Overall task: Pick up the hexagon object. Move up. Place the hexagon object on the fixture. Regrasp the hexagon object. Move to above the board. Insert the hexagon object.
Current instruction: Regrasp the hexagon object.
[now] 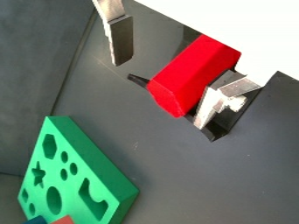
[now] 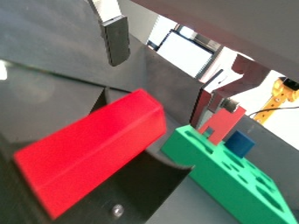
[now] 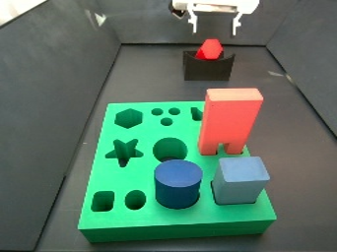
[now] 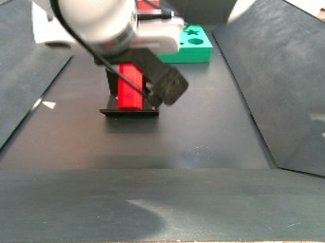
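The red hexagon object (image 3: 208, 48) lies in the notch of the dark fixture (image 3: 207, 67) at the far end of the floor, behind the green board (image 3: 132, 187). My gripper (image 3: 212, 25) hangs just above it, open, with nothing between the fingers. In both wrist views the hexagon object (image 1: 193, 74) (image 2: 93, 153) lies on the fixture (image 1: 218, 131) (image 2: 152, 188) below my spread fingers (image 1: 118, 39) (image 2: 114, 39), touching neither. In a side view my gripper (image 4: 137, 76) partly hides the hexagon object (image 4: 127, 87).
On the board stand a salmon arch block (image 3: 230, 120), a dark blue cylinder (image 3: 176, 184) and a blue cube (image 3: 242, 180). Dark walls enclose the floor on both sides (image 3: 66, 79). The board also shows in the wrist views (image 1: 70, 175) (image 2: 228, 175).
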Robot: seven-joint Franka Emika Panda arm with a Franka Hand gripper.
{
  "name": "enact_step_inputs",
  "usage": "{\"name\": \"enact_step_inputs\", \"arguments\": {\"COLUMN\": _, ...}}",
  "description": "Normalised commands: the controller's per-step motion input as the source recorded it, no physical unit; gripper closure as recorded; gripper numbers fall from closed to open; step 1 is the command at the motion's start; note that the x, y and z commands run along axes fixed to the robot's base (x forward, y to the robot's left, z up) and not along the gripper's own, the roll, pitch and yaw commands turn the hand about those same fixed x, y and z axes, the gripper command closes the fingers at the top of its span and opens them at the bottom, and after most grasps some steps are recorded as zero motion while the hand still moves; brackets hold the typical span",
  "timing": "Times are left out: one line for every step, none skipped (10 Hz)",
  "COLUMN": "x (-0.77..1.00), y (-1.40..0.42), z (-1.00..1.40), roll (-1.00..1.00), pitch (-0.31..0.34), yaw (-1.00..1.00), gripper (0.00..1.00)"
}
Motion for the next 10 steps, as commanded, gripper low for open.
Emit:
{"name": "enact_step_inputs", "arguments": {"x": -0.04, "y": 0.01, "z": 0.88, "roll": 0.04, "pitch": 0.078, "yaw": -0.01, "gripper": 0.00}}
{"name": "enact_step_inputs", "arguments": {"x": -0.03, "y": 0.01, "z": 0.69, "roll": 0.03, "pitch": 0.078, "yaw": -0.02, "gripper": 0.00}}
{"name": "enact_step_inputs", "arguments": {"x": -0.03, "y": 0.01, "z": 0.43, "roll": 0.03, "pitch": 0.068, "yaw": -0.03, "gripper": 0.00}}
{"name": "enact_step_inputs", "arguments": {"x": -0.03, "y": 0.01, "z": 0.31, "roll": 0.03, "pitch": 0.063, "yaw": -0.04, "gripper": 0.00}}
{"name": "enact_step_inputs", "arguments": {"x": -0.12, "y": -0.85, "z": 0.66, "roll": 1.00, "pitch": 0.044, "yaw": 0.02, "gripper": 0.00}}
{"name": "enact_step_inputs", "arguments": {"x": -0.12, "y": -0.85, "z": 0.62, "roll": 1.00, "pitch": 0.043, "yaw": 0.02, "gripper": 0.00}}
{"name": "enact_step_inputs", "arguments": {"x": -0.12, "y": -0.65, "z": 0.43, "roll": 1.00, "pitch": 0.027, "yaw": 0.02, "gripper": 0.00}}
{"name": "enact_step_inputs", "arguments": {"x": -0.13, "y": -0.55, "z": 0.29, "roll": 1.00, "pitch": 0.022, "yaw": 0.02, "gripper": 0.00}}
{"name": "enact_step_inputs", "arguments": {"x": -0.08, "y": -0.34, "z": 0.07, "roll": 1.00, "pitch": 0.016, "yaw": 0.02, "gripper": 0.00}}
{"name": "enact_step_inputs", "arguments": {"x": -0.04, "y": -0.15, "z": 0.05, "roll": 1.00, "pitch": 0.016, "yaw": 0.02, "gripper": 0.00}}
